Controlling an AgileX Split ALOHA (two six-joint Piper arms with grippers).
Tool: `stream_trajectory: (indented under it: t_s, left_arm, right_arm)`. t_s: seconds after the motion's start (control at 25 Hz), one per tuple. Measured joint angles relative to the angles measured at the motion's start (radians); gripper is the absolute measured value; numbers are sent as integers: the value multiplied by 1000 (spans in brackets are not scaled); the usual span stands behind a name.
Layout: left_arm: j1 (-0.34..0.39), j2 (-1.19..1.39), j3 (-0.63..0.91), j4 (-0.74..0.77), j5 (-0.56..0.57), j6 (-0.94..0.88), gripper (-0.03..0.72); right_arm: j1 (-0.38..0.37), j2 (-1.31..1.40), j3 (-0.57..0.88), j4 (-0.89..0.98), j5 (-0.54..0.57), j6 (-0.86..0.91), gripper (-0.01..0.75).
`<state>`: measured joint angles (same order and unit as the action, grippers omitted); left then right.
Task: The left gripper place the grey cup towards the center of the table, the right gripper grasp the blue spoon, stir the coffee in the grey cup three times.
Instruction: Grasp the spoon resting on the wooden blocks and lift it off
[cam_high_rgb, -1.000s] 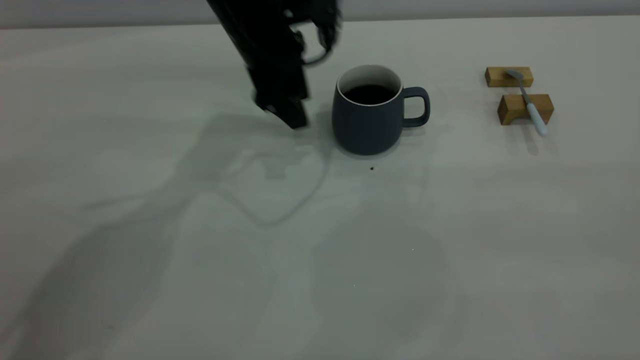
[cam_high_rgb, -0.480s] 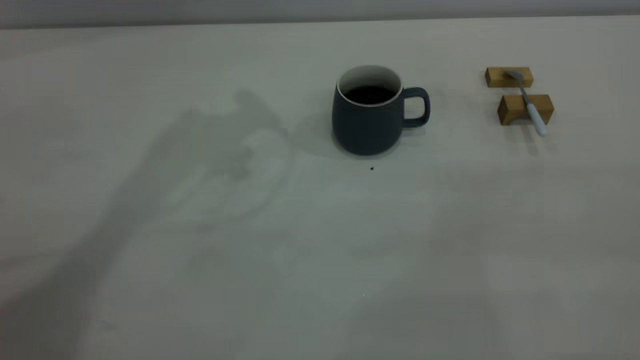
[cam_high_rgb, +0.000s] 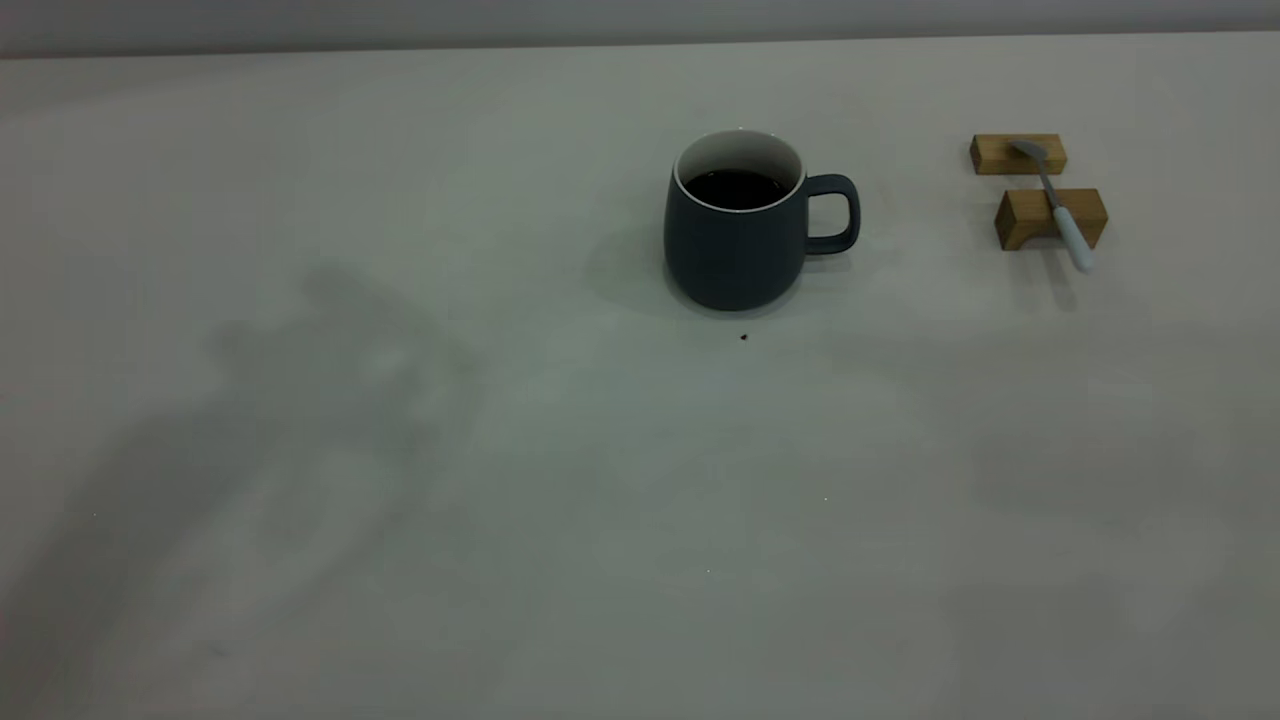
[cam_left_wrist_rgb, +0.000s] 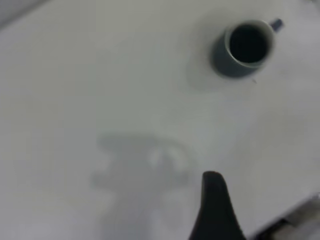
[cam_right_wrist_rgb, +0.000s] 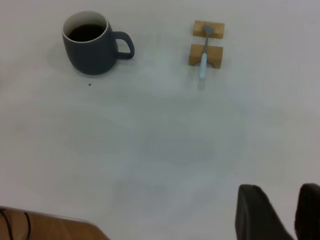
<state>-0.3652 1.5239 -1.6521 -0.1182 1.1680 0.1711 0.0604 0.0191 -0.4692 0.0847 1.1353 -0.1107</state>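
The grey cup (cam_high_rgb: 735, 245) stands upright near the table's (cam_high_rgb: 560, 450) middle, handle toward the right, with dark coffee (cam_high_rgb: 738, 188) inside. Nothing touches it. The blue spoon (cam_high_rgb: 1060, 210) lies across two small wooden blocks (cam_high_rgb: 1025, 218) at the far right. Neither arm shows in the exterior view. In the left wrist view, my left gripper (cam_left_wrist_rgb: 248, 200) hangs high and far from the cup (cam_left_wrist_rgb: 235, 62), open, with one finger (cam_left_wrist_rgb: 215, 210) showing. My right gripper (cam_right_wrist_rgb: 280, 189) is open and empty, well back from the cup (cam_right_wrist_rgb: 90, 52) and spoon (cam_right_wrist_rgb: 203, 62).
A tiny dark speck (cam_high_rgb: 744, 337) lies just in front of the cup. The table's near edge (cam_right_wrist_rgb: 75, 220) shows in the right wrist view, with brown floor and cables beyond it. A faint arm shadow (cam_high_rgb: 300, 400) falls on the left of the table.
The left arm, beside the cup a second ago, has pulled up and out of the exterior view. Its shadow has slid left. Cup and spoon have not moved.
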Motion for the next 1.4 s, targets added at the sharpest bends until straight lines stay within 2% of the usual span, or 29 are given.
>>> stream_trajectory:
  t_s: [0.32,0.48,0.68,1.04,1.28,1.4]
  left_arm:
    - [0,-348,528,-35,0,-49,585]
    - [0,-484,733,-35,0,-50,585]
    - [0,-633,917,-25,-1,-50,585]
    - [0,-864,1098,11,-60,-50,585]
    - [0,-1016,1123,-10,-1,-51,585]
    - [41,-1112,1124,-16,-1,-52,585]
  right_arm:
    - [0,0,0,0,0,0,238]
    - [0,0,0,0,0,0,238]
    - [0,0,0,0,0,0,238]
    - [0,0,0,0,0,0,238]
    - [0,0,0,0,0,0,238]
    - [0,0,0,0,0,0,238]
